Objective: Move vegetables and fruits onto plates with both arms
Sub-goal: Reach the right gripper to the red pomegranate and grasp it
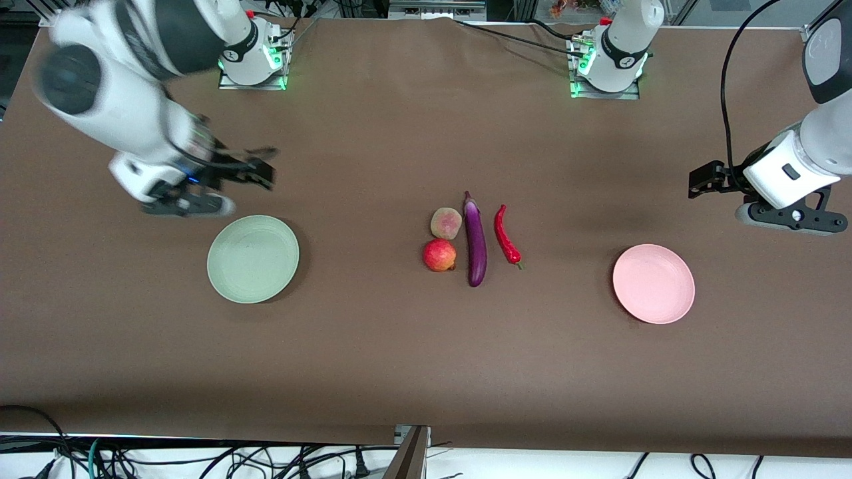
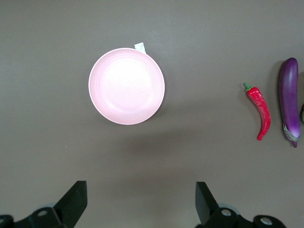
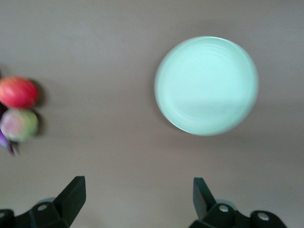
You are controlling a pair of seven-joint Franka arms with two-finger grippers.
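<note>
Two arms flank the brown table (image 1: 399,372) I am working over. The right gripper (image 1: 256,166) hangs above bare cloth just up-table of the green plate (image 1: 253,259), its fingers (image 3: 71,197) spread wide and holding nothing. The left gripper (image 1: 707,179) hangs over the cloth at the left arm's end, up-table of the pink plate (image 1: 653,283), fingers (image 2: 73,202) likewise spread and holding nothing.

Both plates lie bare, well apart, with the produce clustered between them. A small white label (image 2: 139,46) sticks out at the pink plate's rim; I cannot read it.

The eggplant (image 1: 474,241) lies lengthwise toward the front camera, stem end farther. Beside it the chili (image 1: 506,236) runs roughly parallel, green stem nearer. The peach (image 1: 446,223) touches the apple (image 1: 440,255), which lies nearer the camera.
</note>
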